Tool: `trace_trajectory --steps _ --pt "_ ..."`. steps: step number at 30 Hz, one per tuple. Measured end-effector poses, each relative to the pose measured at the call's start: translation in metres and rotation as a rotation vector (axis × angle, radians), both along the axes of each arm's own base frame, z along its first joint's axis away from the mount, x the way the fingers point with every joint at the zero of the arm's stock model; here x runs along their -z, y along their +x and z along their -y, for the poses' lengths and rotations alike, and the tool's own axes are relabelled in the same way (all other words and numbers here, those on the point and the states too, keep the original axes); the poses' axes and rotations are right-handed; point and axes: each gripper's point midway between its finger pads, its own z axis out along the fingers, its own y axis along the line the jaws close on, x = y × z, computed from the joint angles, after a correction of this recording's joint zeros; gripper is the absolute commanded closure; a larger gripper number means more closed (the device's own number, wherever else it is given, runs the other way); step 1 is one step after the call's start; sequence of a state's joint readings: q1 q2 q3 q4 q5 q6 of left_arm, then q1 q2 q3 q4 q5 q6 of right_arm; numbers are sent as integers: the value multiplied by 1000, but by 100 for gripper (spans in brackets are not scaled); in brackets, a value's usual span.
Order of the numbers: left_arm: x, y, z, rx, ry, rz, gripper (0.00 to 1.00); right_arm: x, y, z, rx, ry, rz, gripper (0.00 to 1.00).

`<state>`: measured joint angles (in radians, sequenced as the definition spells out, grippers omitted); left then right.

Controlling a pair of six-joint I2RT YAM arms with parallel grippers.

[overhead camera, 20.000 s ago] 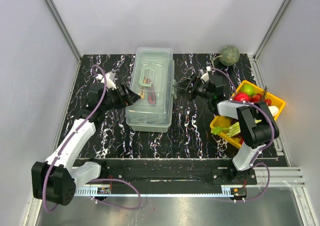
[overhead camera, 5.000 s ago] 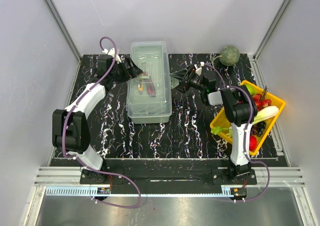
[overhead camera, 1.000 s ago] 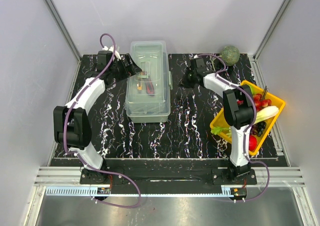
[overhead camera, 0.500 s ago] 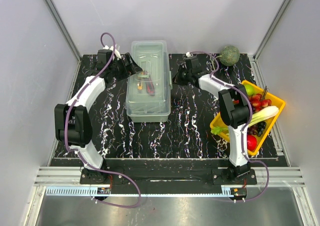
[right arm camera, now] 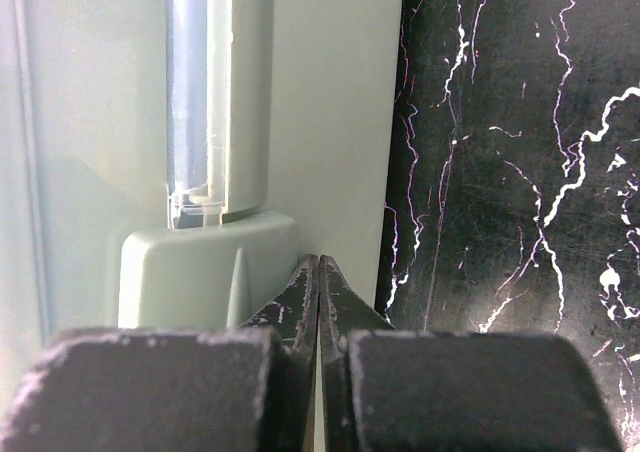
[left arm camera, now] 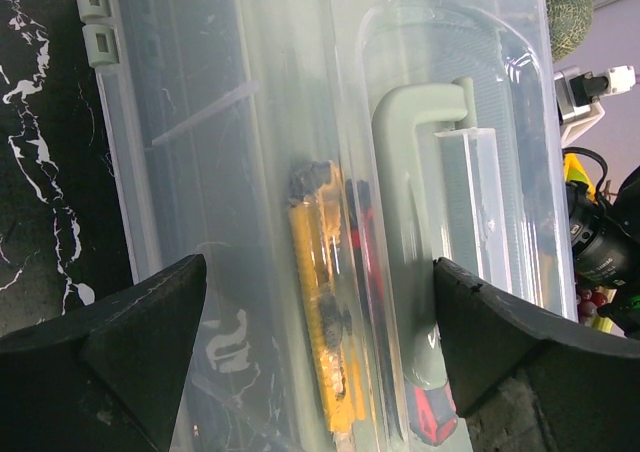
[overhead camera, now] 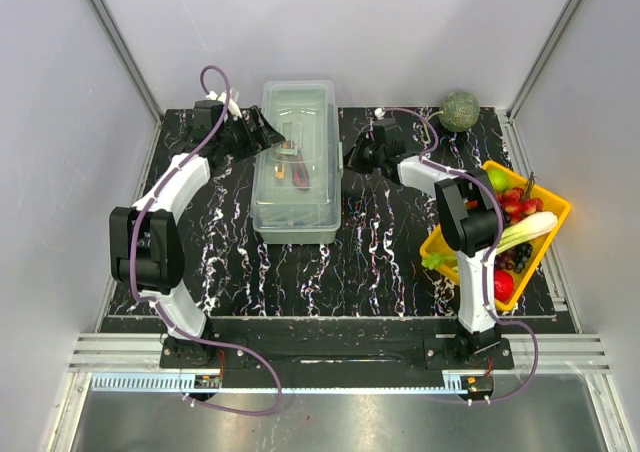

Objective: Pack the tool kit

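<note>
Two sets of jaws flank a closed toolbox (overhead camera: 295, 207). The left jaws stand wide open and hold nothing. Their two black fingers (left arm camera: 110, 352) sit at the bottom corners of the left wrist view, spread across the box's clear lid (left arm camera: 200, 122). From above, they hover at the far left edge of the box. The right jaws are pressed fully shut with nothing between them. Their tips meet against the right side wall of the box, just beside a pale grey-green latch (right arm camera: 200, 267).

Through the lid, a yellow knife (left arm camera: 320, 302) lies lengthwise inside, with a red tool (left arm camera: 435, 417) partly visible next to it. A pale grey-green handle (left arm camera: 410, 222) is set into the top of the lid, above the tools.

The toolbox stands on a black, white-veined worktop (overhead camera: 390, 252), towards its far side and a little left of centre, with its long side running away from the arm bases. Well to the right, a yellow tray (overhead camera: 552, 210) holds fruit and vegetables. A round green fruit (overhead camera: 460, 110) sits alone in the far right corner.
</note>
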<state>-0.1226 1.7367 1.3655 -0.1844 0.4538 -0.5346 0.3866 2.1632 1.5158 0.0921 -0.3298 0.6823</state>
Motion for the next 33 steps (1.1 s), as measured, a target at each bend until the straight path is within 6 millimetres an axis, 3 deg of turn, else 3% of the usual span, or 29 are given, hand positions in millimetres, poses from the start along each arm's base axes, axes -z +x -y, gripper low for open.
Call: trace_trajectory --steps 6,10,13,16,20,23,25,29,33 --pt "-4 0 -4 -31 27 3 8 2 -8 8 62 -60 -20 100" --pt "-8 -1 -9 -62 58 -18 4 -7 -25 31 142 -182 -57 92" --pt "-15 -5 -12 -71 71 -57 1 -27 -32 63 222 -245 -56 79" --pt "-37 -3 -17 -91 88 -43 1 -52 -43 107 321 -298 -48 68" --pt "-68 -16 -33 -143 113 -13 1 -89 -73 155 410 -362 -19 45" --pt "-100 -49 -49 -195 127 31 1 -124 -112 172 420 -377 29 17" --pt "-128 -85 -59 -219 124 91 1 -150 -142 181 420 -362 71 1" --pt "-171 -170 -67 -220 106 228 1 -212 -206 200 424 -297 200 1" --pt "-176 -247 -74 -215 100 310 1 -254 -261 215 418 -243 292 1"
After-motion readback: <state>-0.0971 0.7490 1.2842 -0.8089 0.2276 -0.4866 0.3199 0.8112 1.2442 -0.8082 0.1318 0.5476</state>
